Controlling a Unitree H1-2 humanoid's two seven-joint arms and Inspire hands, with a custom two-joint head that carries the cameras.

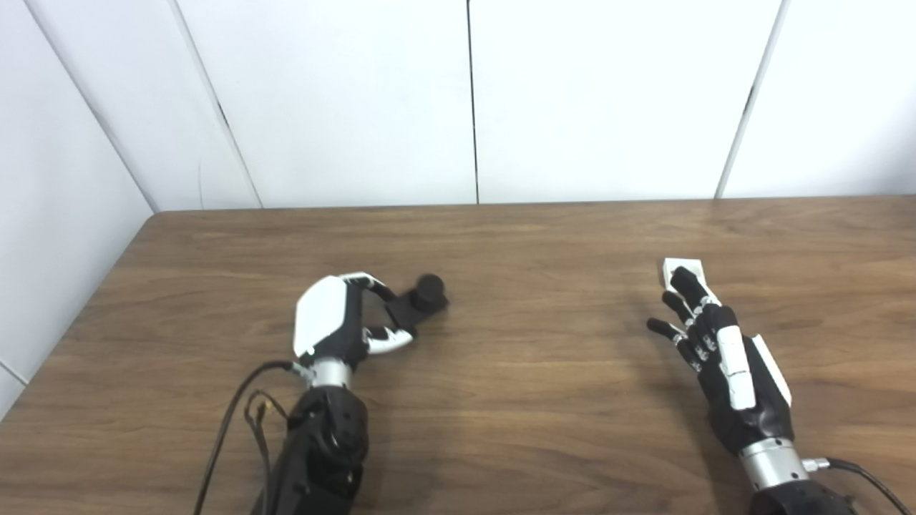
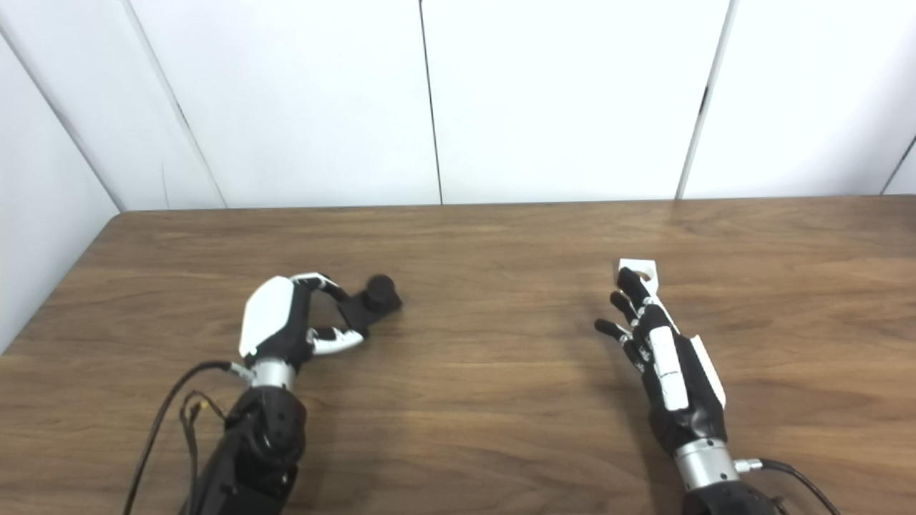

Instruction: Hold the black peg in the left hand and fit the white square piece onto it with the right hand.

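The black peg (image 1: 429, 292), a short round post on a dark square base, is moving with my left hand left of centre. My left hand (image 1: 336, 322) is at its near-left side. The fingers curl over the base and the thumb presses at its near edge, so the hand pinches the base. The white square piece (image 1: 676, 270) lies flat on the table at the right. My right hand (image 1: 723, 357) is open with fingers spread and stretched out. Its longest fingertip overlaps the near edge of the white piece. The rest of the piece shows beyond the fingers.
White wall panels (image 1: 465, 100) stand along the table's far edge and left side. The table's left edge (image 1: 79, 315) runs diagonally near my left arm. Black cables (image 1: 236, 400) hang beside the left forearm.
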